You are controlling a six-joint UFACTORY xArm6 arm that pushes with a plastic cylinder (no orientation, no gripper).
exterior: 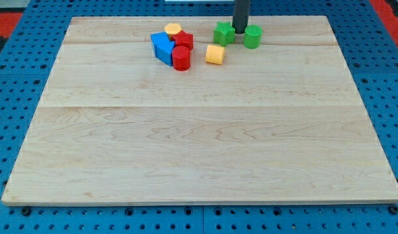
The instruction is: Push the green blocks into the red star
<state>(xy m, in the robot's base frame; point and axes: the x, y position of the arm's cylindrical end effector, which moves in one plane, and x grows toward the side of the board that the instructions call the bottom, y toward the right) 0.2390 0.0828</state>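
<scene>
My tip stands between two green blocks near the view's top edge of the wooden tabletop, the dark rod rising straight up out of the view. There are no fingers to open or close; the rod holds nothing.

A green star-like block sits just to the tip's left in the view, and a green cylinder, standing upright, sits just to its right. Together the pair lines up left to right across the view.

A yellow block lies just below them. Further to the view's left is a tight cluster: a red star, a red cylinder, two blue blocks and a yellow hexagon-like block.
</scene>
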